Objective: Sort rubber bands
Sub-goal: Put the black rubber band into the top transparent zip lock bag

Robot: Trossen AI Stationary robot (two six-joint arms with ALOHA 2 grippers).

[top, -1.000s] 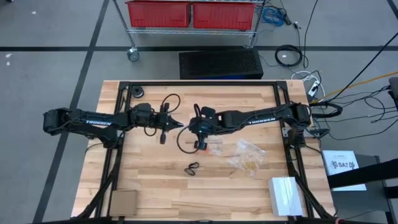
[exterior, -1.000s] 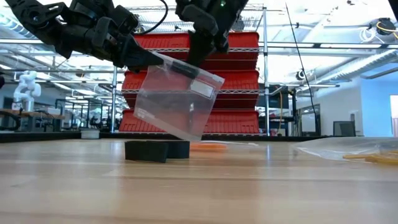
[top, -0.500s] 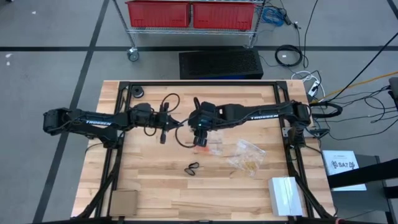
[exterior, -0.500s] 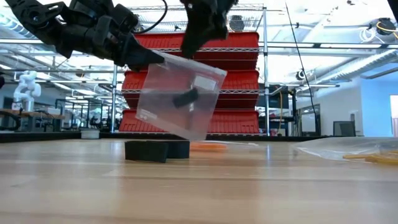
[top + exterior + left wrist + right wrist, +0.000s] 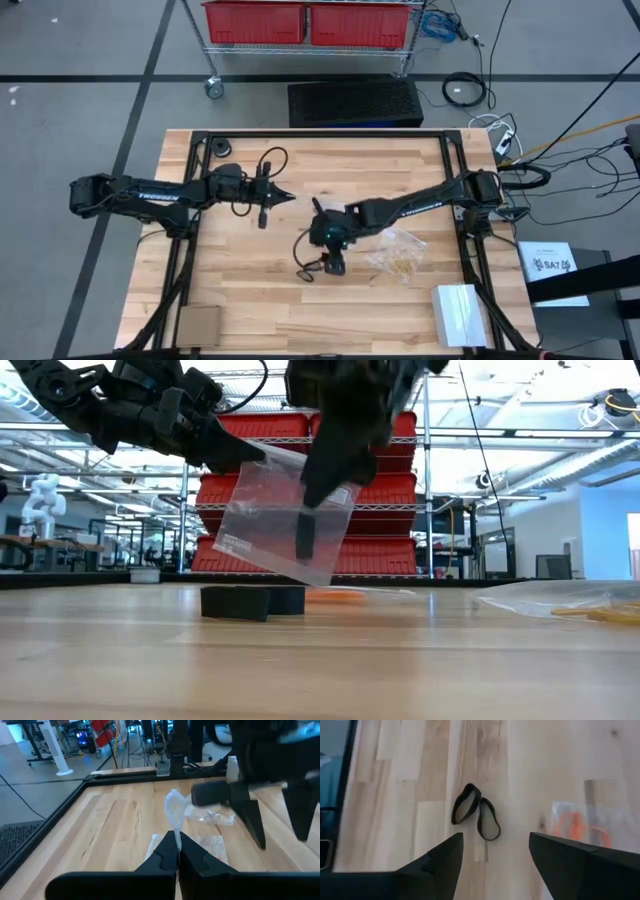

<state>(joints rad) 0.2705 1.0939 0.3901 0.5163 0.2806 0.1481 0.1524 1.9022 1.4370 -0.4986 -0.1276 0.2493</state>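
My left gripper (image 5: 287, 198) is shut on a clear plastic bag (image 5: 285, 520), which it holds up over the middle of the table. A dark strip (image 5: 305, 538) shows inside the bag. Two black rubber bands (image 5: 475, 812) stand on edge on the wood, side by side; the high view shows the black bands (image 5: 307, 271) too. My right gripper (image 5: 495, 839) hovers open over them, tipped downward, touching nothing; in the high view my right gripper (image 5: 336, 264) is just right of them. My left gripper pinches the bag's upper edge (image 5: 174, 822) between its two fingers, at the corner nearest it (image 5: 252, 457). The fingers come nearly level from the table's left. The bag hangs below them, slanted, clear of the table.
A clear bag with orange bands (image 5: 575, 827) lies right of the black bands. Another clear bag with tan bands (image 5: 396, 254) lies farther right. A white box (image 5: 460, 314) sits at the near right corner, a cardboard piece (image 5: 199, 323) at the near left.
My right gripper has opened at the bag's mouth, and a black piece dropped into the bag. It then swung toward the table's near edge, sank and tipped downward over the two black bands. The bag stayed hanging from my left gripper.
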